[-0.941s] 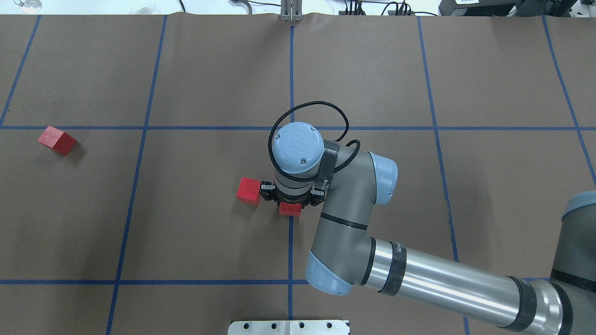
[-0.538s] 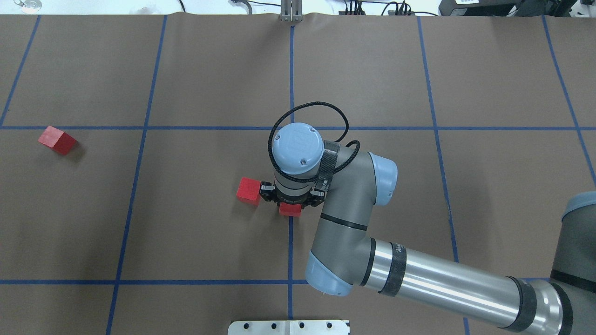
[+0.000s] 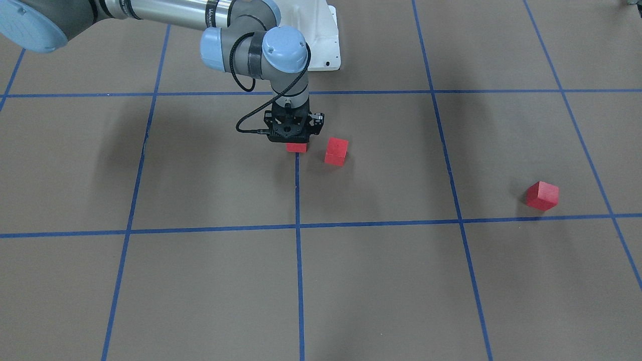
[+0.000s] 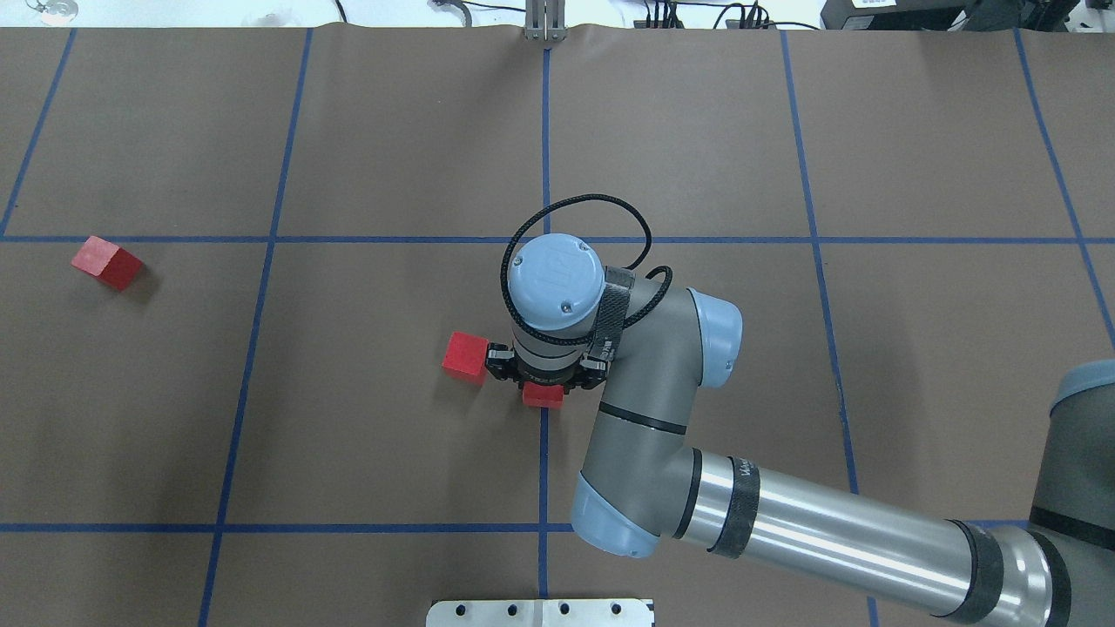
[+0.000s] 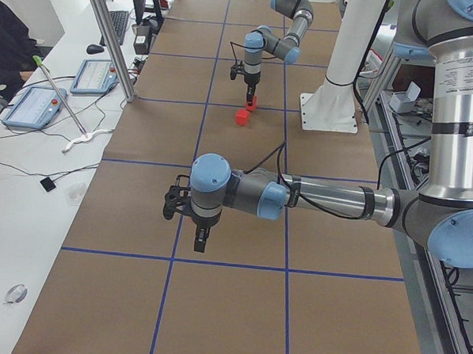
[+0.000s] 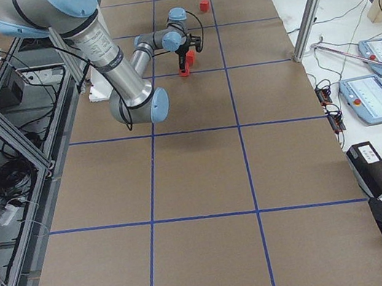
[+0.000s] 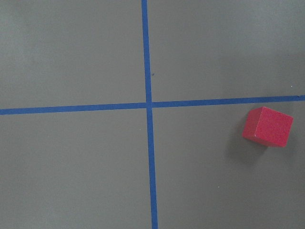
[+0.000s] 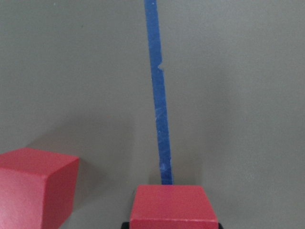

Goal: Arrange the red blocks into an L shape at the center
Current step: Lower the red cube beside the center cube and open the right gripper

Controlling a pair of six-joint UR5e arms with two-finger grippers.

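Though the worktop [image 4: 915, 392] looks just as it did a second ago, the right arm [image 4: 784, 514] has crept a little toward the robot's base. Its wrist cap has slid slightly along the tape line [image 4: 543, 470] that splits the centre [image 4: 409, 427]. I judge this a slow final lowering rather than a carry.

The right pincer [image 3: 296, 142] is clamped on the held block [image 8: 174, 207], which has shifted with it by a sliver. That block hangs over the line, at or just above the surface; contact cannot be made out. The left pincer [image 5: 201, 240] shows only in a side view, so I cannot tell whether it is open or closed.

The second block [image 4: 464, 355] has not moved. It lies just beside the held one, on the robot's left and a bit farther out, with a gap between them. The third block [image 4: 106, 261] sits unmoved, well apart on the left. So two blocks are near centre but not touching, and the L lacks its third piece.
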